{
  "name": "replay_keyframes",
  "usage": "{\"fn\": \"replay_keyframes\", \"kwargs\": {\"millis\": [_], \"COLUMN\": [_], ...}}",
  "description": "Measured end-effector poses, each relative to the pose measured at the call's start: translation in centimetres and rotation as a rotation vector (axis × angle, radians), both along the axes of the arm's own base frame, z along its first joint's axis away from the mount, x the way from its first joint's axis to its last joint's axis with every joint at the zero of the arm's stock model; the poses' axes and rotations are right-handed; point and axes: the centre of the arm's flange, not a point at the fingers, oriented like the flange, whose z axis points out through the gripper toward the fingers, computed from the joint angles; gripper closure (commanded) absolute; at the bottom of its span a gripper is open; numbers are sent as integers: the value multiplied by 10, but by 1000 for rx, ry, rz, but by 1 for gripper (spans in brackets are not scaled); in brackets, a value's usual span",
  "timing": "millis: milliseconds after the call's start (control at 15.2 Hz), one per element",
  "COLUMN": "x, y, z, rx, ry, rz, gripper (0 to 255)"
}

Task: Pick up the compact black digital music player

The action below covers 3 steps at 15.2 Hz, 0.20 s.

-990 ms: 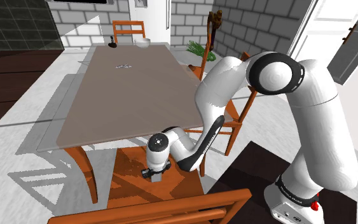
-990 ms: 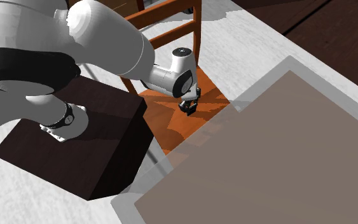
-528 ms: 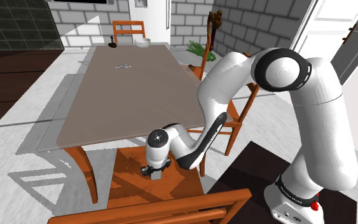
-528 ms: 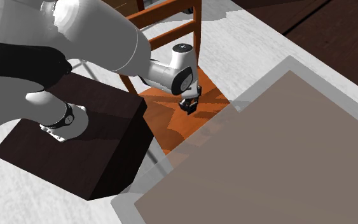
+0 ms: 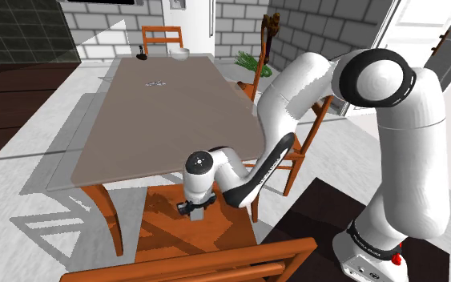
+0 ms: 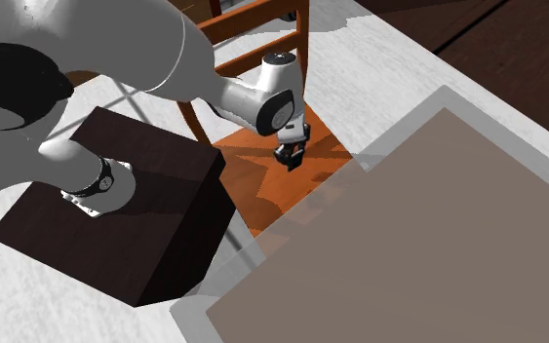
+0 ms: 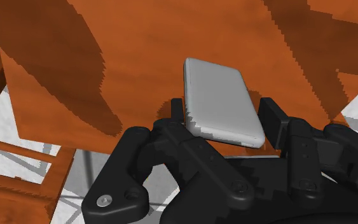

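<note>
Over the chair seat [image 7: 139, 57], the arm [image 5: 295, 88] folds low, claw [image 7: 223, 114] clasping the music player [image 7: 219, 98] (drawn pale grey).

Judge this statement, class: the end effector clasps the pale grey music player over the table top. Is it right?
Not quite. The end effector clasps the pale grey music player over the orange-brown chair seat, not over the table top. The wrist view shows the seat right behind the player.
</note>
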Motion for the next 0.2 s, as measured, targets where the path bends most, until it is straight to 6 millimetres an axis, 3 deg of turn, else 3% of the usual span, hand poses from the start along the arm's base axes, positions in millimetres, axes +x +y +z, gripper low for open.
{"fn": "replay_keyframes", "kwargs": {"millis": [198], "x": [0], "y": [1], "z": [14], "rx": [0], "ry": [0], "rz": [0], "gripper": [255]}}
